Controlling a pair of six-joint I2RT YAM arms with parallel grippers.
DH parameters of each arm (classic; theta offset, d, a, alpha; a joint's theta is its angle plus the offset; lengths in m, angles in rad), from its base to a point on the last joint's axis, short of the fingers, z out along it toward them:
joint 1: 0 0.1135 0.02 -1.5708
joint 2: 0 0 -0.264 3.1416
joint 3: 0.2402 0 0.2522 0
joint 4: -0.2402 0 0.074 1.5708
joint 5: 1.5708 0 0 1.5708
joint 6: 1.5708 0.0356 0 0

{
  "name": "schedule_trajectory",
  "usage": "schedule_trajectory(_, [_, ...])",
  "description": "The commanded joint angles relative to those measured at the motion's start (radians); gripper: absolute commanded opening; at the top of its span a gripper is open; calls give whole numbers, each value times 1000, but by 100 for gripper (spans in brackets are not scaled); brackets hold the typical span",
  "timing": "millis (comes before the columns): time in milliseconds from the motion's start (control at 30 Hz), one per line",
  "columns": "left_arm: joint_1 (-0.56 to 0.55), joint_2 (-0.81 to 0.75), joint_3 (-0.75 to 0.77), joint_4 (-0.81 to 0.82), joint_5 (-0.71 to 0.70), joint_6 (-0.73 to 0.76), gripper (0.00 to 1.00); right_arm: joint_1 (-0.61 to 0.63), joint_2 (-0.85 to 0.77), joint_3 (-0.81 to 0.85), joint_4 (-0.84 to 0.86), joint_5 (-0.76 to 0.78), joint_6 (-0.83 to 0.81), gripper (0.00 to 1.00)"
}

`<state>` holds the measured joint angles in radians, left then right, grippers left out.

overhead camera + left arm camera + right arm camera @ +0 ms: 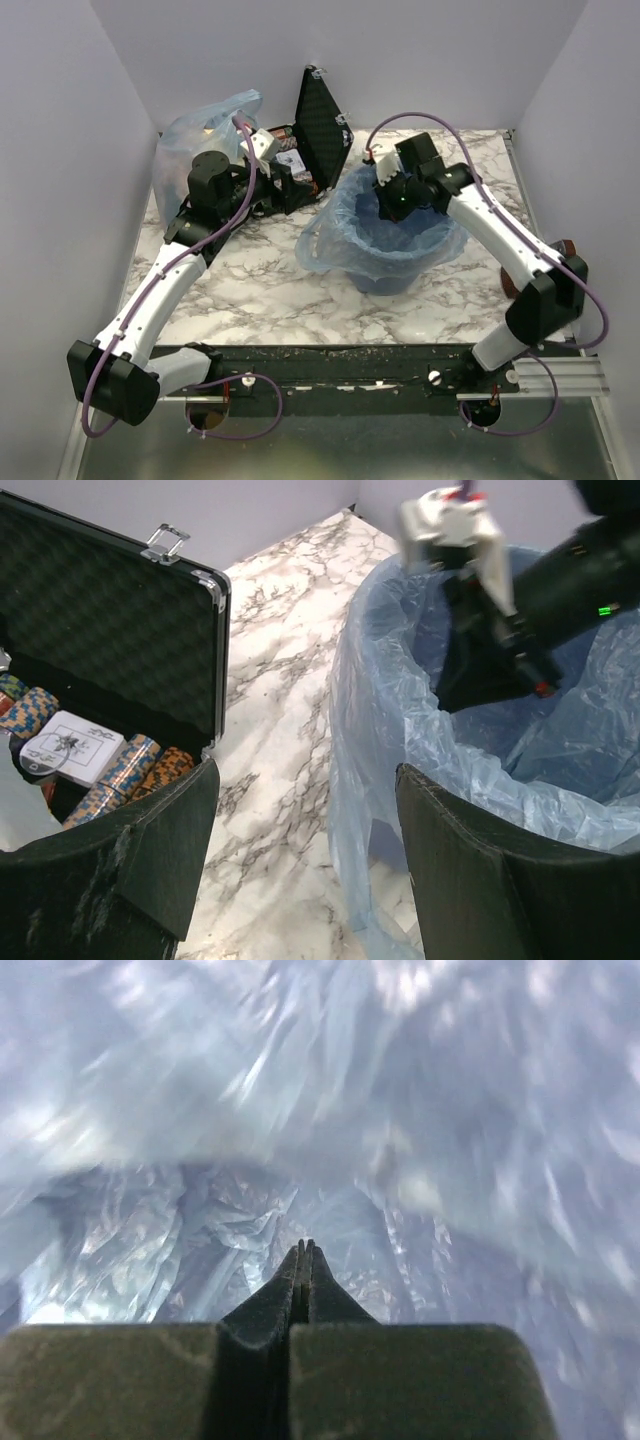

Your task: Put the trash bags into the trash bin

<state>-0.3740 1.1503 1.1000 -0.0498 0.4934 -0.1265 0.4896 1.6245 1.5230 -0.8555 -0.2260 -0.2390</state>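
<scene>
While the right gripper (pixel 393 208) reached down inside the trash bin (pixel 386 281), its two fingers were pressed tight together, tip to tip, in the right wrist view, with crinkled blue film all around them; whether any of that film was pinched between them, I could not tell. And there was the trash bag (pixel 328 238), already in the bin: its mouth was folded over the rim and hung down the outside as a loose skirt, baggiest on the bin's left side, and the rest lined the inside. The bin stood upright on the marble table (pixel 260 285), a little right of centre. Over on the other side, the left gripper (pixel 307 775) hovered with its fingers spread wide and nothing between them, facing the bin from beside the open black case (pixel 322 118) of chips. A bulging clear bag (pixel 190 135) sat in the back left corner.
</scene>
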Motion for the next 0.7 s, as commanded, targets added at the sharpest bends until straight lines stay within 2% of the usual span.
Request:
schedule_trajectory(0, [6,-18,1,-30,-16,56,79,27,-204,-134,143,16,-84,1])
schedule_trajectory(100, [6,-11,6,-33,-15,67,79,66,-288,-277,213,1,-161,1])
schedule_trajectory(167, [6,-4,11,-33,-19,70,79,76,-278,-336,242,-3,-172,1])
schedule_trajectory(400, [6,-4,27,-87,-21,106,79,78,-75,-351,266,-3,-115,1])
schedule_trajectory(667, [7,-21,28,-113,-26,122,79,78,-49,-442,371,-13,-88,1])
